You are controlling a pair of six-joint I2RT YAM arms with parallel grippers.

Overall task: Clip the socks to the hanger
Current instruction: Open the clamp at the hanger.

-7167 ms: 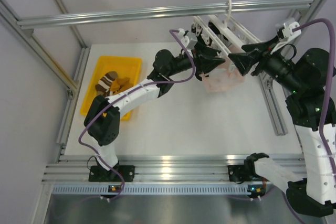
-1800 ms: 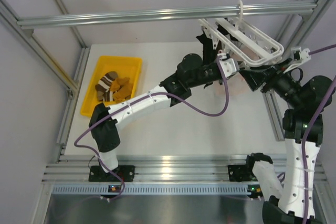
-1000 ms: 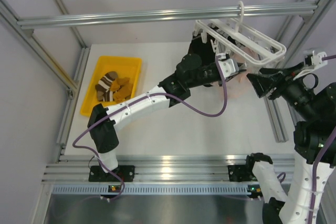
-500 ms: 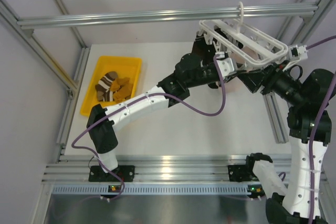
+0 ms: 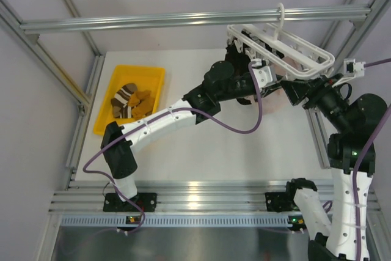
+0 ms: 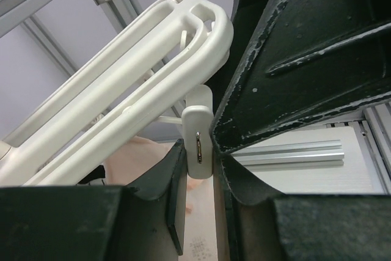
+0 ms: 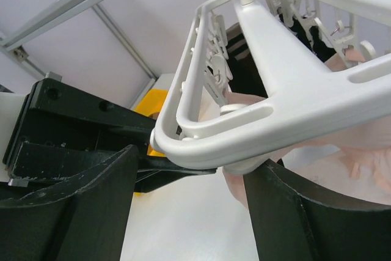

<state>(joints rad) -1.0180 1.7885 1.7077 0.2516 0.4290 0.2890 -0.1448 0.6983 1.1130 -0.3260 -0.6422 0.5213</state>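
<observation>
Hanging from bar (image 5: 183,18), hanger (image 5: 294,46), tray (image 5: 139,68) aside

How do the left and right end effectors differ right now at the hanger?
The left end effector is nearly closed, pinching a small white clip; the right end effector stands wide open. The left touches its clip on both sides; the right only has the rim of the hanger between its spread fingers, no grip visible. Both are up at the hanger.

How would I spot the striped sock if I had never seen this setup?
Find the yellow tray on the left side of the white table. Of the small heap of socks inside, the striped sock lies leftmost: brown with cream bands, whereas the mustard socks beside it are plain.
</observation>
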